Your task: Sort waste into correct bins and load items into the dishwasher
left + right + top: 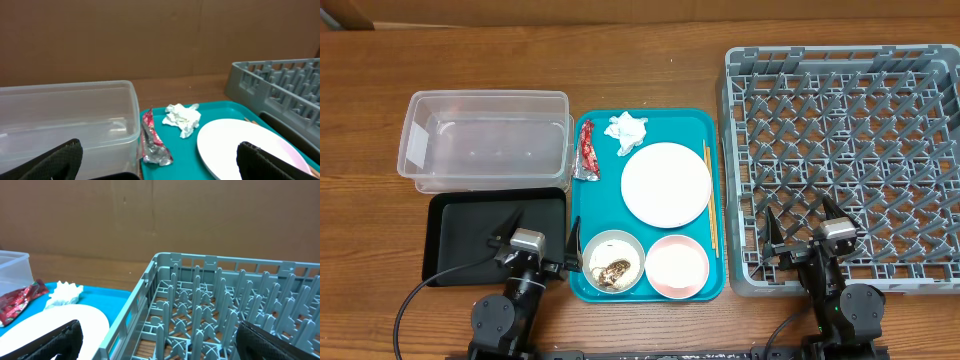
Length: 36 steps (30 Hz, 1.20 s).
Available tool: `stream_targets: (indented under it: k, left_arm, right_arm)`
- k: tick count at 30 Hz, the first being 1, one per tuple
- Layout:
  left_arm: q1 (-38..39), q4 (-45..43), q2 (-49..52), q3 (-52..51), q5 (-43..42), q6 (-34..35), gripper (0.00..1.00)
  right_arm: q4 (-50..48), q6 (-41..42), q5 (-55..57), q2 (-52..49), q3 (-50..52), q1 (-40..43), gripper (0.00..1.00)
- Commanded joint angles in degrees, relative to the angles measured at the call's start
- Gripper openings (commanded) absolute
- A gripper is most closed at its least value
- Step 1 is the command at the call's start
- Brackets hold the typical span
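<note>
Sitting on the teal tray [670, 125]: crinkly red wrapper [587, 150], crumpled tissue [626, 132], round plate [666, 184], pink bowl [676, 265], scraps [613, 272] in a white bowl [625, 248], thin chopsticks [711, 200]. Left gripper [540, 232] and right gripper [803, 222] both gape wide, empty.

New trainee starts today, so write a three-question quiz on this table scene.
1. True or false: the brownish food scraps sit in the round white bowl.
2. Which lies nearest the crumpled white tissue? A) crinkled red wrapper B) small pink bowl C) shallow black rectangular tray
3. Fill in: the left pincer and right pincer both stand ____.
Key: 1 true; 2 A; 3 open.
</note>
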<state>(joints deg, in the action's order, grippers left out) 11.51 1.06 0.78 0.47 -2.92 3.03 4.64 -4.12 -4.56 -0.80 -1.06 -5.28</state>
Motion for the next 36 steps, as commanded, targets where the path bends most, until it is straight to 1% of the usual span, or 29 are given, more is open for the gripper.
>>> stream_targets:
  k: [1, 4, 6, 8, 10, 13, 15, 17, 20, 24, 27, 30, 32, 33, 35, 36]
  left_arm:
    - [-0.24, -0.63, -0.46, -0.2, -4.85, 2.95, 1.0]
    - [-0.24, -4.44, -0.46, -0.02, -10.82, 5.7, 1.0]
    - [-0.24, -5.7, -0.46, 1.14, -12.15, 7.3, 1.0]
    - [-0.24, -4.5, -0.39, 4.07, -12.13, 7.74, 1.0]
    - [-0.24, -1.42, 0.31, 8.15, -11.82, 7.69, 1.0]
    - [-0.24, 6.01, 4.37, 16.63, -10.47, 7.72, 1.0]
    - [-0.24, 10.45, 9.14, 22.69, -10.47, 7.85, 1.0]
    - [-0.24, 15.28, 15.74, 29.99, -11.63, 9.25, 1.0]
    - [-0.24, 23.32, 26.62, 41.38, -14.64, 9.22, 1.0]
    - [-0.24, 37.33, 43.65, 60.26, -21.38, 9.14, 1.0]
    - [-0.2, 48.3, 54.1, 73.02, -23.5, 8.72, 1.0]
    - [-0.22, 57.68, 62.27, 82.99, -23.78, 8.22, 1.0]
    - [-0.24, 61.77, 66.03, 86.58, -27.82, 12.83, 1.0]
    - [-0.24, 64.17, 67.71, 87.8, -30.73, 13.05, 1.0]
    - [-0.04, 63.89, 69.94, 88.08, -33.35, 13.16, 1.0]
    - [0.55, 64.39, 71.25, 88.08, -34.25, 13.18, 0.98]
  right_arm:
    - [-1.31, 5.25, -5.25, 0.5, 0.59, -0.11, 1.0]
    - [-3.15, 9.25, -9.68, 0.5, 0.22, -0.11, 1.0]
    - [-2.1, 10.82, -10.14, 0.5, -1.6, -0.13, 1.0]
    - [-0.24, 11.45, -10.12, 0.5, -4.61, -0.11, 1.0]
    - [2.29, 11.45, -9.77, 0.2, -8.35, -0.11, 1.0]
    - [8.41, 11.45, -8.98, -2.45, -15.82, -0.11, 1.0]
    - [13.44, 11.5, -9.05, -5.97, -21.24, -0.11, 1.0]
    - [20.44, 11.45, -9.01, -11.39, -28.02, -0.11, 1.0]
    - [30.77, 11.45, -9.03, -21.51, -38.84, -0.11, 1.0]
    - [43.25, 11.43, -9.05, -35.58, -54.29, -0.11, 1.0]
    - [50.01, 11.45, -9.29, -43.56, -63.65, -0.11, 1.0]
    - [54.49, 11.47, -11.8, -49.57, -69.51, -0.11, 1.0]
    - [56.17, 11.45, -14.84, -52.13, -70.93, -0.11, 1.0]
    - [56.39, 11.45, -16.17, -53.16, -71.04, -0.11, 1.0]
    - [56.59, 11.74, -16.72, -54.58, -71.01, -0.11, 1.0]
    - [56.63, 12.04, -16.74, -55.21, -71.01, -0.11, 1.0]
